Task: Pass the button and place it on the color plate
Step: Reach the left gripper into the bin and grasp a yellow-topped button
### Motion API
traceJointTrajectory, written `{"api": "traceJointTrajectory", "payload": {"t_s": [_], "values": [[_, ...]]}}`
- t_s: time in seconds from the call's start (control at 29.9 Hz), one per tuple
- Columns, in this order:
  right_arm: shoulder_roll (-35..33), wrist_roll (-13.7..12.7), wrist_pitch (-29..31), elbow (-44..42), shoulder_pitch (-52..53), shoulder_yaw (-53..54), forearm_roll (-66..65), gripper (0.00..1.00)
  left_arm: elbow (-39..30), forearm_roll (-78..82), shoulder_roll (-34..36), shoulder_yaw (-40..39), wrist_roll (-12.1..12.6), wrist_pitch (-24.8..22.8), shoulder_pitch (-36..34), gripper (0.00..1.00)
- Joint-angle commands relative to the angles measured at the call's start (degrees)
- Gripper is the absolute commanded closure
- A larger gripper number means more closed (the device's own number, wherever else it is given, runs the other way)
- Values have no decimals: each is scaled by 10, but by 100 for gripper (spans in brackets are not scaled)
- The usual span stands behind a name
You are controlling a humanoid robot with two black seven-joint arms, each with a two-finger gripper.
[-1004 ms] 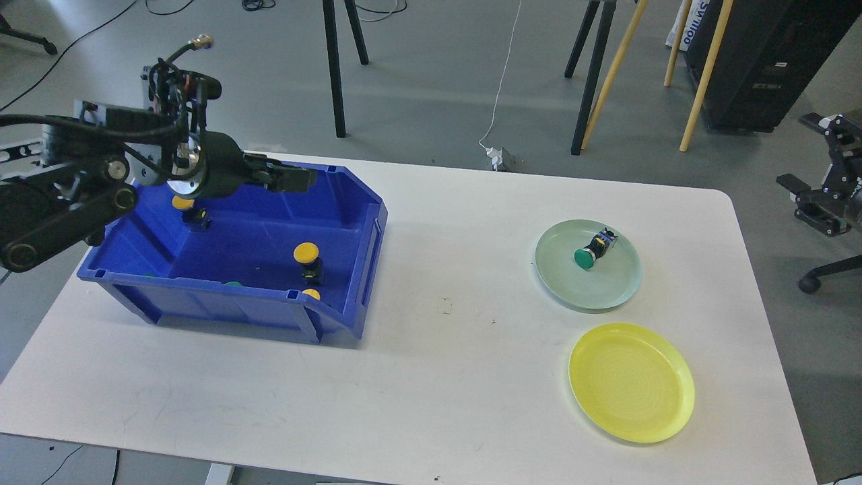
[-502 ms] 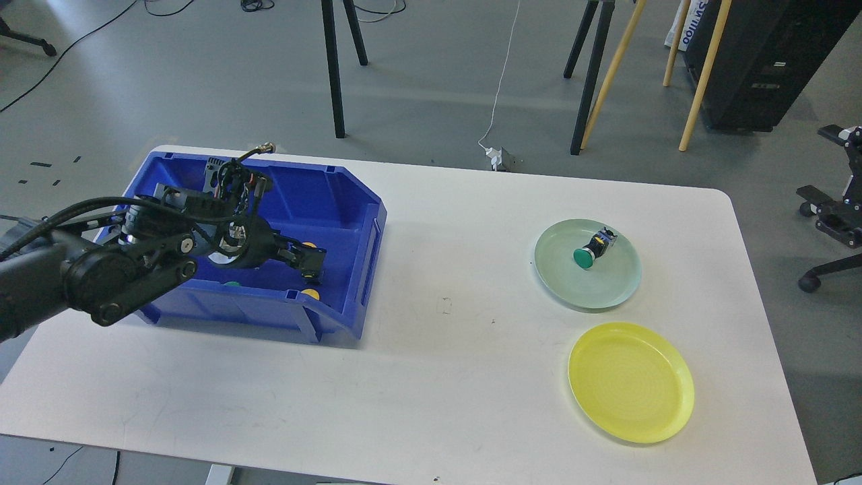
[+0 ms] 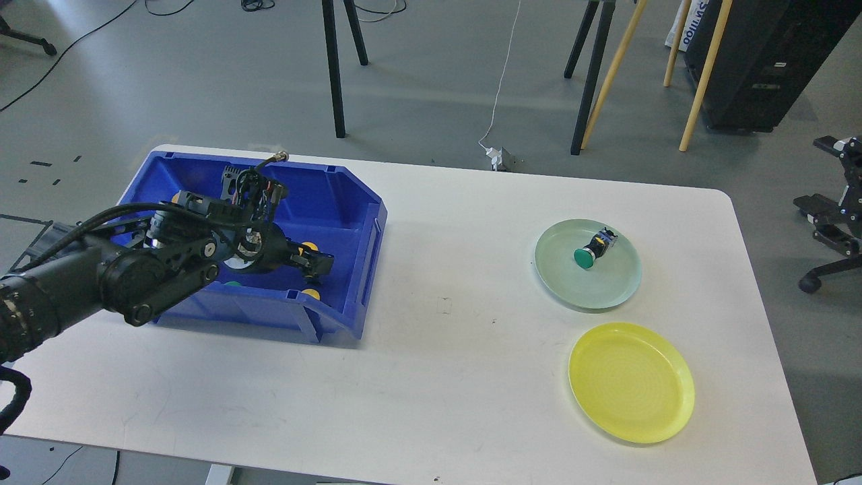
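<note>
A blue bin [image 3: 363,269] on the left of the table holds several buttons. My left gripper [image 3: 315,263] is down inside the bin, its dark fingers right at a yellow button [image 3: 308,247] with a black body. I cannot make out whether the fingers have closed on it. Another yellow button [image 3: 311,294] and a green one [image 3: 233,283] lie by the bin's front wall. A green button [image 3: 584,256] lies on the green plate [image 3: 606,289]. The yellow plate [image 3: 631,382] is bare. My right gripper [image 3: 832,215] hangs off the table at the right edge, its fingers unclear.
The white table [image 3: 458,350] runs between the bin and the plates. Black stand legs [image 3: 333,74] and wooden poles [image 3: 704,74] stand on the floor behind the table. A white cable [image 3: 502,87] leads to a plug near the far edge.
My left arm dropped from above the bin's back left down into the bin and moved right to the yellow button. The right arm shifted slightly at the frame's edge.
</note>
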Motion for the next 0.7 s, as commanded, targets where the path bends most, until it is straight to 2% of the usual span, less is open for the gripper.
{"api": "traceJointTrajectory", "payload": {"t_s": [0.0, 0.17, 0.23, 0.47, 0.67], "values": [[0, 1, 0, 0, -3, 0, 0, 1, 6, 0, -1, -1, 0, 0, -1, 29], [1, 1, 0, 0, -3, 0, -1, 1, 6, 0, 1, -1, 6, 0, -2, 68], [3, 1, 0, 0, -3, 0, -2, 1, 6, -1, 1, -1, 7, 0, -3, 76], [8, 1, 0, -1, -3, 0, -2, 1, -22, -8, 19, -15, 1, 0, -6, 77], [19, 0, -1, -4, 6, 0, -4, 1, -129, -23, 126, -76, -2, 0, -7, 77]]}}
